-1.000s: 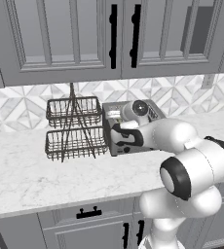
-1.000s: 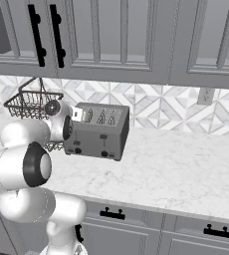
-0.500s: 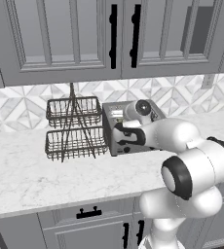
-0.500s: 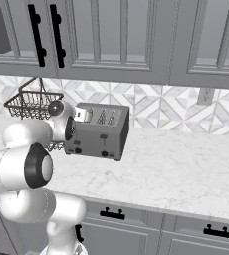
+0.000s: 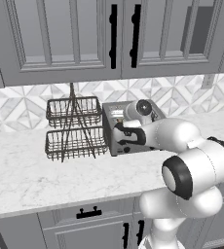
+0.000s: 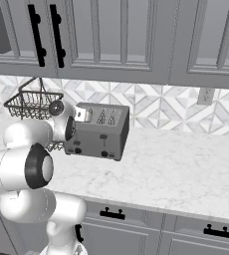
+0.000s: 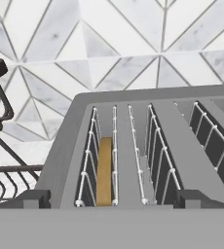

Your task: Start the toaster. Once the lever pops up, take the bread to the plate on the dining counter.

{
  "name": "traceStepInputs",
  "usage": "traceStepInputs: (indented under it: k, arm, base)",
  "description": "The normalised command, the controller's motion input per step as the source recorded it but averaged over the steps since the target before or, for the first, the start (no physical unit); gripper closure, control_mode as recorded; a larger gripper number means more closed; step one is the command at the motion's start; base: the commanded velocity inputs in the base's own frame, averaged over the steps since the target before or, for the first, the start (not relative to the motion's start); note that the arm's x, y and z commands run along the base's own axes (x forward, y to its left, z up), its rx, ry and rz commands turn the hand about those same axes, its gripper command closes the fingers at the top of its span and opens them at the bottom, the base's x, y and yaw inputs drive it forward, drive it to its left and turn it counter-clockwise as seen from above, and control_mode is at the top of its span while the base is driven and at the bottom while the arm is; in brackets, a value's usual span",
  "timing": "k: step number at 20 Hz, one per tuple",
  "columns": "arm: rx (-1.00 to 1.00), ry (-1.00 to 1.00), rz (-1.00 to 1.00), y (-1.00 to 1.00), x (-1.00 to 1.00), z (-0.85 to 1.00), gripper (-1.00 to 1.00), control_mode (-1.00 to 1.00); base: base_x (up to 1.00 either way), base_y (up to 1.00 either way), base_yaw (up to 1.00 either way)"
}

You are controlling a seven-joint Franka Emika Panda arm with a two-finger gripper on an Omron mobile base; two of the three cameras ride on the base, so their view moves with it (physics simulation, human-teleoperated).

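Nothing has shifted much in 1 second: your gripper (image 7: 112, 204), fingers spread wide and empty, hovers over the toaster (image 7: 148, 146), whose leftmost slot holds the bread (image 7: 104, 170).

Both base views flank the toaster (image 5: 115, 127) from the front; the hand view looks closely into its slots.

The toaster (image 6: 97, 131) is standing on the table (image 6: 176, 164) against the back wall, the rack (image 5: 75, 127) sitting just to its left. The bread (image 7: 104, 171) is sitting in the toaster's leftmost slot.
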Motion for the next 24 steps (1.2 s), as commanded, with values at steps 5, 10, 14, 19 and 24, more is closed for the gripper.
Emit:
traceStepInputs:
  k: [5,10,14,19,24]
  arm:
    - [0.00,0.00,0.00,0.00,0.00,0.00,-1.00,-1.00]
    - [0.00,0.00,0.00,0.09,0.00,0.00,-1.00,-1.00]
    - [0.00,0.00,0.00,0.06,0.00,0.00,-1.00,-1.00]
    - [0.00,0.00,0.00,0.00,0.00,0.00,-1.00,-1.00]
    - [0.00,0.00,0.00,0.00,0.00,0.00,-1.00,-1.00]
  base:
    - [0.00,0.00,0.00]
    - [0.00,0.00,0.00]
    - [0.00,0.00,0.00]
    - [0.00,0.00,0.00]
    - [0.00,0.00,0.00]
